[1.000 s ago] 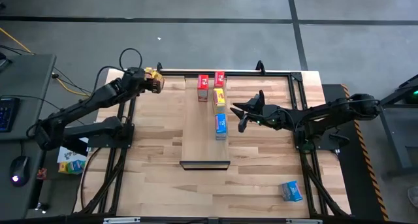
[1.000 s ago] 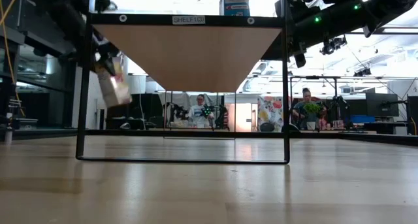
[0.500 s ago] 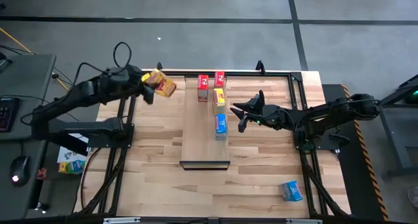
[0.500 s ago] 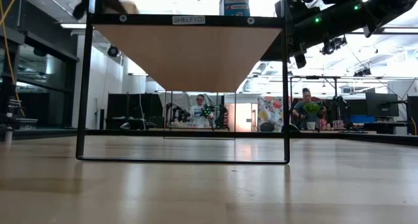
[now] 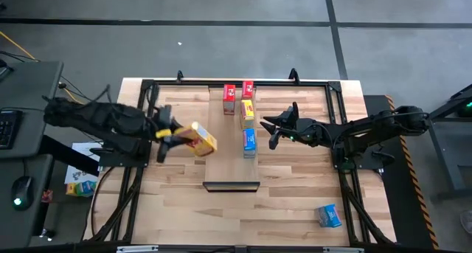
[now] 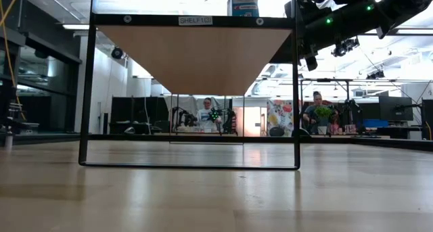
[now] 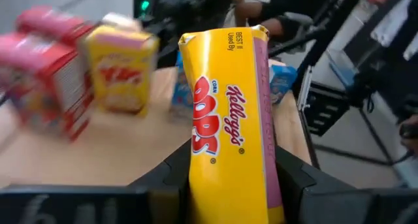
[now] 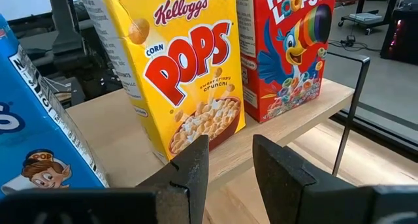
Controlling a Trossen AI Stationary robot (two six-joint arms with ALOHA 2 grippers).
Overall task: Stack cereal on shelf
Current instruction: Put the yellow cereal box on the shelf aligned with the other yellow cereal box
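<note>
My left gripper (image 5: pixel 183 137) is shut on a yellow cereal box (image 5: pixel 200 140) in the air, just left of the shelf (image 5: pixel 225 153), a pale board with a black lip (image 5: pixel 231 185) at its near end. A red box (image 5: pixel 229 98) (image 5: pixel 248 89), a yellow box (image 5: pixel 247 113) and a blue box (image 5: pixel 249 141) stand in a row along the shelf's right side, with another red box left of the row's far end. My right gripper (image 5: pixel 271 131) waits open right of that row, facing the yellow box (image 8: pixel 176 74) and a red box (image 8: pixel 287 48). My left gripper pinches the yellow box between its two fingers (image 7: pixel 173 181) at the box's end nearest the wrist (image 7: pixel 215 191). The fingers come roughly level from the table's left side. The rest of the box sticks out beyond them, tilted and lifted clear of table and shelf.
Another blue box (image 5: pixel 329 215) lies on the tabletop at the near right. A black frame (image 5: pixel 147 105) runs around the table's edges. The low view looks under the raised shelf (image 6: pixel 196 56); people sit in the room beyond. Bare tabletop lies left of the shelf.
My left gripper has swung from the table's far left corner toward the near edge and the shelf, rising and rolling as it went. The yellow box has travelled with it, lifted out of the low view and now tilted beside the shelf.
</note>
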